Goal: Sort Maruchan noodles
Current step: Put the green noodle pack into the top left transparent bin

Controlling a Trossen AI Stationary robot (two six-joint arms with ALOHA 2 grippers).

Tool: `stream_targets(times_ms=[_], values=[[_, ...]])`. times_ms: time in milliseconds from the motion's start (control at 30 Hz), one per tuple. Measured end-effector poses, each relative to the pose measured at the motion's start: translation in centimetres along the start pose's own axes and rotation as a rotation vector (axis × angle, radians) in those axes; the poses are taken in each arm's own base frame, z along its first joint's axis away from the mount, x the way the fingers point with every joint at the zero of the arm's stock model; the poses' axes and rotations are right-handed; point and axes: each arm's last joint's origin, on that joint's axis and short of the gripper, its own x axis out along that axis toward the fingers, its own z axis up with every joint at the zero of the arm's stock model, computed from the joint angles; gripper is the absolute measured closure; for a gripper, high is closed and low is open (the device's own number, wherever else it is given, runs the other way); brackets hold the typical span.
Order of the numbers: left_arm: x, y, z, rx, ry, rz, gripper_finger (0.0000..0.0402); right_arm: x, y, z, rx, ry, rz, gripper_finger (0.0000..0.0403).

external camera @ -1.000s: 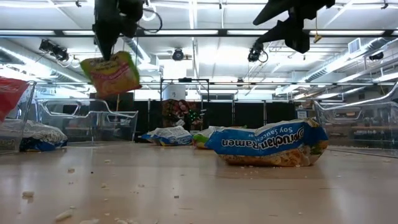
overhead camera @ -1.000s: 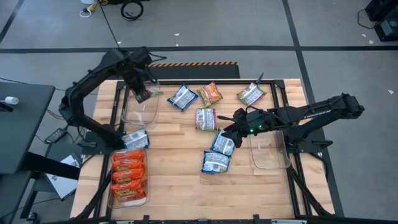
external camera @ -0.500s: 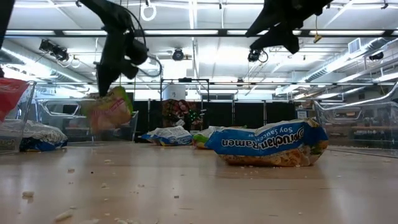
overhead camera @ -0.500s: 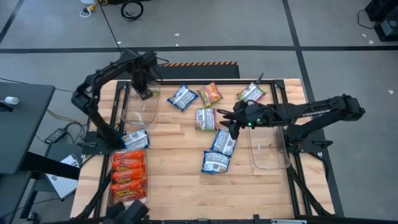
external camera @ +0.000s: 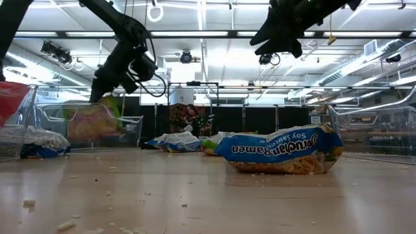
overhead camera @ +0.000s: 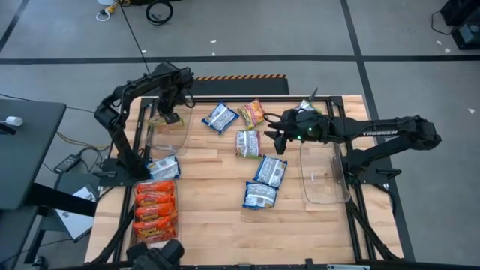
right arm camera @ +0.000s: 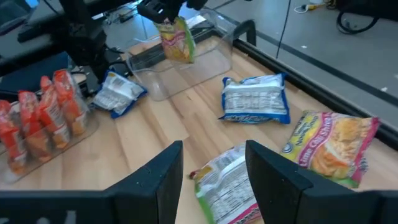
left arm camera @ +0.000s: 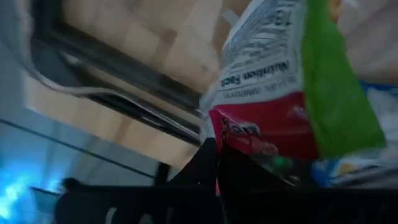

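Your left gripper [overhead camera: 171, 114] is closed on a green-pink-yellow packet [right arm camera: 176, 38], which hangs from its fingers over the far end of the clear bin [overhead camera: 169, 137] at the table's far left; in the low view that packet [external camera: 93, 121] dangles low, level with the bin wall, and whether it touches the bin floor cannot be told. In the left wrist view the packet [left arm camera: 283, 93] fills the frame directly at the fingertips, pinched by its pink edge. Your right gripper [overhead camera: 274, 137] hovers above the table's far middle with its fingers partly open and nothing between them; the right wrist view shows the two fingers [right arm camera: 158, 177] a little apart over bare wood. A packet lying label-side up [overhead camera: 247, 143] sits just beside that gripper, on the side toward the left arm, and shows between the fingers in the wrist view [right arm camera: 224, 186]. Beyond it you have a blue-white packet [overhead camera: 220, 117] and an orange-yellow packet [overhead camera: 254, 112] at the far edge. A further packet [overhead camera: 306, 109] lies near the far right corner, partly covered by the right arm. Two blue-white packets [overhead camera: 264, 184] lie touching near the table's centre, nearer the front than the right gripper. The near-left bin [overhead camera: 133, 225] holds a row of orange-red packets [overhead camera: 154, 212], and one blue-white packet [overhead camera: 163, 167] lies between the two left bins. A second clear bin [overhead camera: 324, 184] stands at the right under the right arm.
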Motion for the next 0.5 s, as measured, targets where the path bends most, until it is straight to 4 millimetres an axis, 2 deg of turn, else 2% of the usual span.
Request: stream_targets(times_ms=[267, 400, 500], values=[[-0.8, 1.1, 3.3, 0.096, -0.301, 0.206, 0.0395, 0.3, -1.6, 0.6, -0.033, -0.014, -0.062, 0.0225], [-0.9, 1.2, 4.0, 0.159, -0.336, 0.247, 0.0395, 0.4, -2.0, 0.7, -0.025, -0.011, -0.059, 0.0225], [-0.1, 1.1, 4.8, 0.168, -0.310, 0.232, 0.0395, 0.4, -2.1, 0.7, -0.023, -0.009, -0.051, 0.0225]])
